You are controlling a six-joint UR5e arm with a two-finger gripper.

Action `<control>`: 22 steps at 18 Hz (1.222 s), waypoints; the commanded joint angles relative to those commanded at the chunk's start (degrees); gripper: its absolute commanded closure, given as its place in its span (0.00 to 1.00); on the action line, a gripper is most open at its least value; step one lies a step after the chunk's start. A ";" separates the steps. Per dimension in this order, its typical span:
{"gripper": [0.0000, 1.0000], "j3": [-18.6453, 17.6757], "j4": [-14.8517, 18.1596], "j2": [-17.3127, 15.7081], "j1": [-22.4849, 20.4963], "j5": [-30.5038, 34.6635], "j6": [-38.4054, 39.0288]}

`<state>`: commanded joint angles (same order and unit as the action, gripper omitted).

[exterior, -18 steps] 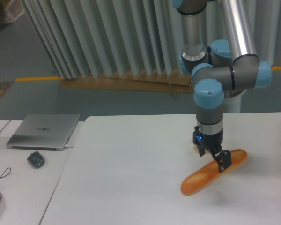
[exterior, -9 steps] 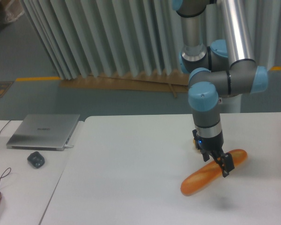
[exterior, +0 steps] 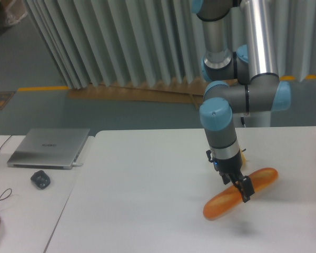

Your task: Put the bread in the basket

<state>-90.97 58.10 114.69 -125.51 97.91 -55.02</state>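
Observation:
The bread (exterior: 221, 204), a long glossy orange-golden loaf, lies slanted on the white table (exterior: 147, 200) at the right. My gripper (exterior: 242, 190) comes down tilted onto the loaf's middle. One dark finger (exterior: 246, 191) shows in front of the loaf and the other shows too, to the left. The jaws seem to straddle the bread without clamping it. The basket is out of view.
On the lower grey table at the left lie a closed laptop (exterior: 49, 147) and a dark mouse (exterior: 40, 179), with cables (exterior: 0, 197) near the left edge. A small yellow thing (exterior: 243, 155) peeks out behind my wrist. Pleated curtains (exterior: 121, 42) hang behind.
My arm has swung left and tilted more. The fingertips slid a little left and down along the bread. The loaf itself has stayed put.

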 joint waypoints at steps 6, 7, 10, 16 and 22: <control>0.00 -0.26 -0.18 0.62 0.44 -0.09 -2.28; 0.00 -0.44 -0.09 0.36 0.44 -0.09 -2.72; 0.00 -1.14 0.00 -0.08 0.53 -0.44 -5.09; 0.00 -2.55 -0.18 -0.26 1.06 -0.53 -5.19; 0.00 -2.55 -0.09 -0.08 1.23 -0.53 -5.62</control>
<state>-93.52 58.01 114.61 -124.28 97.38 -60.64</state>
